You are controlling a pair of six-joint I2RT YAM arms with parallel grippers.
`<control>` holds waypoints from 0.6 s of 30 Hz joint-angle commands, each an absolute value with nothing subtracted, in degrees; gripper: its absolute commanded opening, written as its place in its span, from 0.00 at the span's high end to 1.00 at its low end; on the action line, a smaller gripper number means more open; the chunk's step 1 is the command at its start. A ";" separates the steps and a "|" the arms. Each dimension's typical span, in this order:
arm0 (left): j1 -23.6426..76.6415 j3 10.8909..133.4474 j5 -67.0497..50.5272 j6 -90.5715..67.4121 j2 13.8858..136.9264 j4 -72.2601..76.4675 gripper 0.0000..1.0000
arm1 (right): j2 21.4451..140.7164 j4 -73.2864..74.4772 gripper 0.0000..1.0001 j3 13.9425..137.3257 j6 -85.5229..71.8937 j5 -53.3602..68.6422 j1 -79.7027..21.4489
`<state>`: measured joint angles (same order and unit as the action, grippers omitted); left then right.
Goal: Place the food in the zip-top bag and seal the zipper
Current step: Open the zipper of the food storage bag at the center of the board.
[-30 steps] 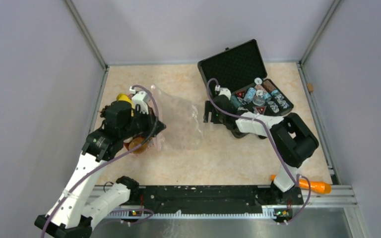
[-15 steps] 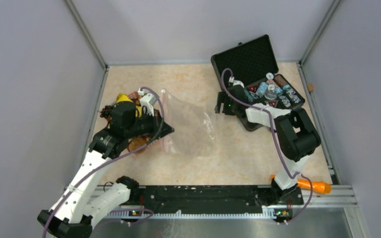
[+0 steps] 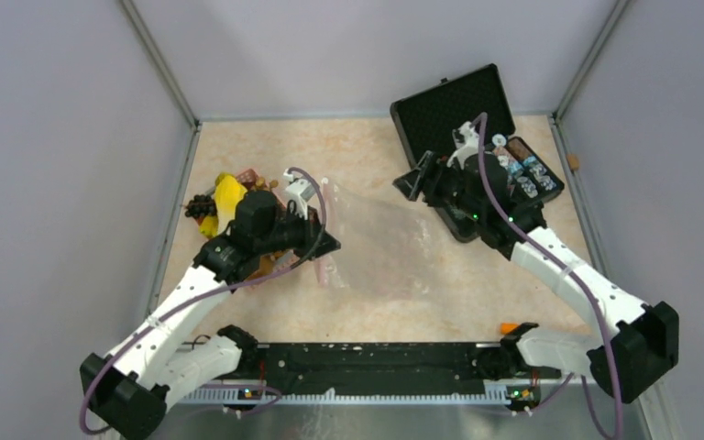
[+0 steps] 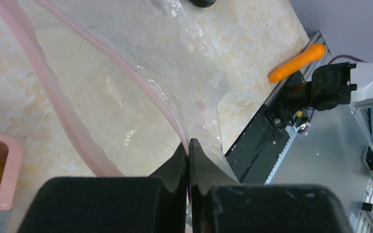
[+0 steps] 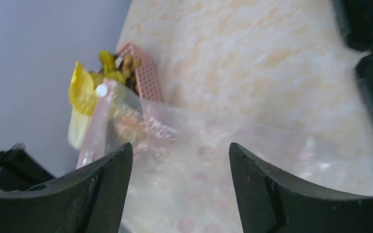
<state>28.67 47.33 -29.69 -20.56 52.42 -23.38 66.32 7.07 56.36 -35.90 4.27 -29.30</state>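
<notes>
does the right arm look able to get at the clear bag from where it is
Probably yes: the right gripper is open and pointed at the bag, with only bare table between them. The left gripper is shut on the bag's far edge, leaving the near side free.

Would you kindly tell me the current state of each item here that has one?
Bag: mouth open, empty.
Zipper: unsealed.
Food: outside the bag.
Case: lid open.
Left end effector: shut on the bag's edge.
Right end effector: open, empty.
</notes>
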 commanded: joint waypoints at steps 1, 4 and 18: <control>32.95 47.90 -25.84 -18.17 55.65 -17.54 1.00 | 68.04 10.80 0.28 57.31 -41.44 2.09 -37.48; 38.08 49.34 -18.47 -14.96 57.48 -20.15 1.00 | 69.82 12.90 0.25 60.17 -41.73 -7.04 -44.21; 45.67 49.39 -10.19 -14.38 58.26 -17.49 1.00 | 71.95 12.85 0.30 62.45 -45.78 -10.51 -53.26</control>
